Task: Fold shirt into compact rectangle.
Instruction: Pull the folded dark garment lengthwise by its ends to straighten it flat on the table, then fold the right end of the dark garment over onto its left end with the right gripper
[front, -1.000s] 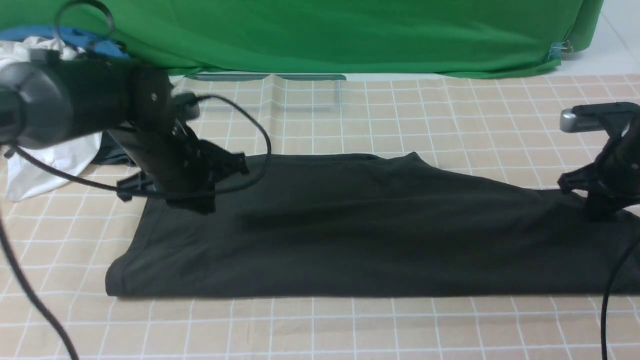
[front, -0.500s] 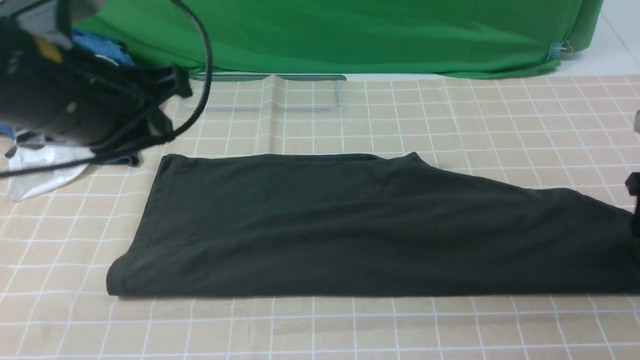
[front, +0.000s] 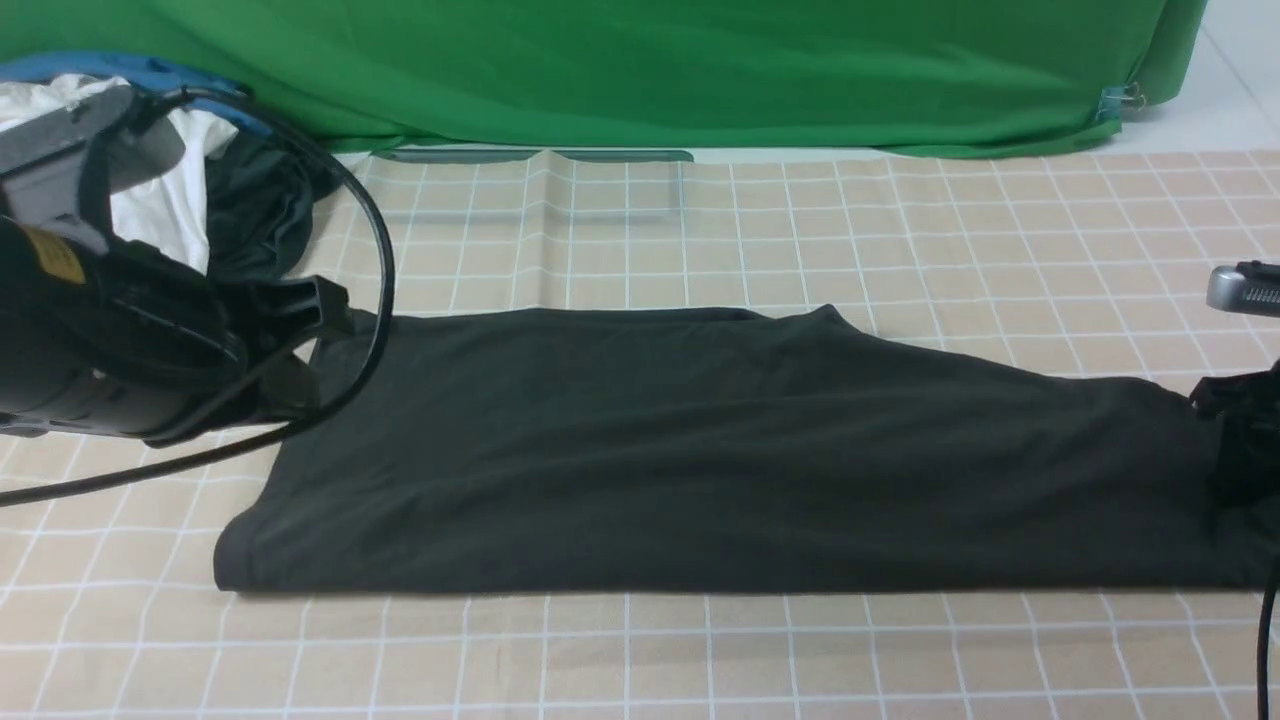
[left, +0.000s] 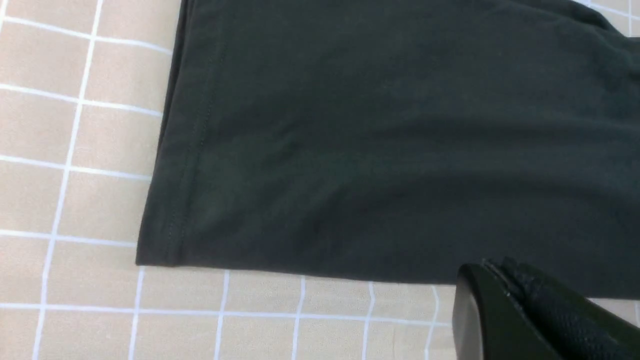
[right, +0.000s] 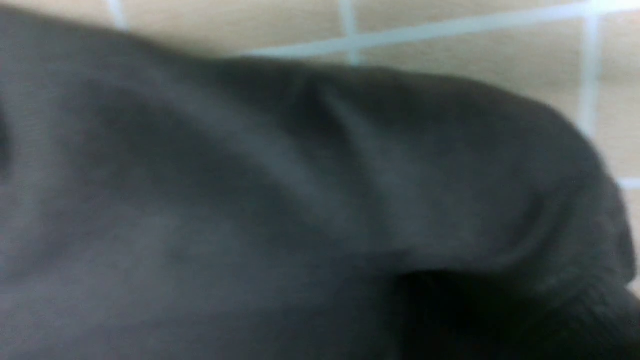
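Black cotton T-shirt (front: 720, 450), folded lengthwise, flat on beige checked cloth (front: 800, 230). L claw (left: 505, 280) clenched, empty. R claw (front: 1240, 450) at shirt's edge, state unclear.

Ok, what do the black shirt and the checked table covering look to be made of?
The black shirt looks like soft matte knit, probably cotton jersey: it drapes in gentle creases and shows a stitched hem line along its edge. The checked table covering looks like thin matte woven cloth, beige with white grid lines: a raised fold ridge runs through it near the back. Fibre content cannot be confirmed.
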